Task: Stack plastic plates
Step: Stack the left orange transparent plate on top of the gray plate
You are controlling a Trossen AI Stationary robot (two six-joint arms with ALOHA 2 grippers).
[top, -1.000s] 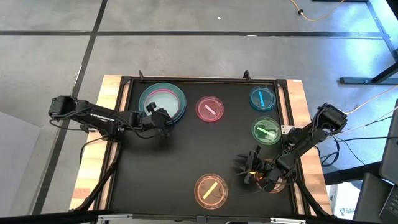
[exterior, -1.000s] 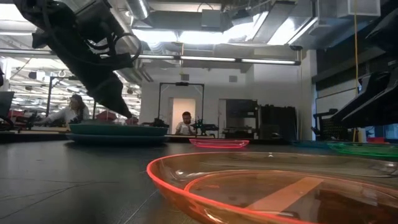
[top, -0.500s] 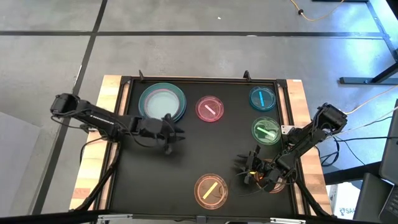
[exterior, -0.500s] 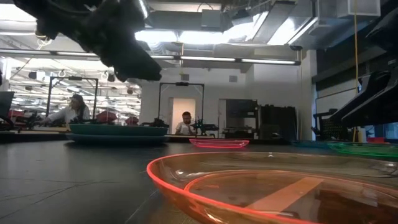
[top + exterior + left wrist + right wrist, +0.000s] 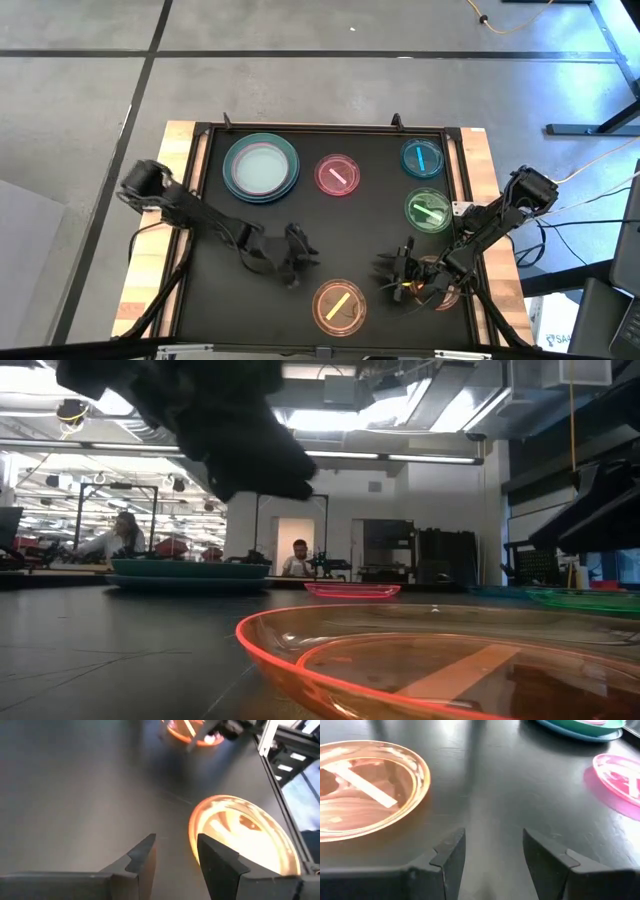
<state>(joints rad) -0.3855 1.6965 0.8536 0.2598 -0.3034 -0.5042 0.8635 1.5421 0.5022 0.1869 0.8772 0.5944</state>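
1. The jaws of the left gripper (image 5: 300, 258) stand apart with nothing between them; in the left wrist view its two dark fingers (image 5: 141, 855) frame bare black tabletop, with the orange dish (image 5: 245, 836) just beyond one fingertip.
2. The jaws of the right gripper (image 5: 392, 270) are likewise parted and hold nothing; the right wrist view shows a gap of bare table between its fingers (image 5: 448, 851).
3. In the high view the left gripper sits low in the middle of the frame, just up and left of the orange dish (image 5: 339, 307), near it but not touching.
4. The right gripper lies at the lower right of the high view, to the right of the orange dish and below the green dish (image 5: 428, 212).
5. The orange dish bears a pale bar mark across its centre, seen in the right wrist view (image 5: 362, 785); it fills the foreground of the low view (image 5: 440, 660).
6. A stack of large plates (image 5: 261, 167), teal rim with a paler disc inside, rests at the upper left of the black table (image 5: 220, 290).
7. The pink dish (image 5: 337, 175) lies just to the right of that stack, apart from it, with a bar mark.
8. The cyan dish (image 5: 422, 158) sits at the upper right, the green dish directly below it and close by.
9. No writing or brand can be read on any plate or arm.
10. In the low view, people (image 5: 297, 559) sit in the room far behind the table.
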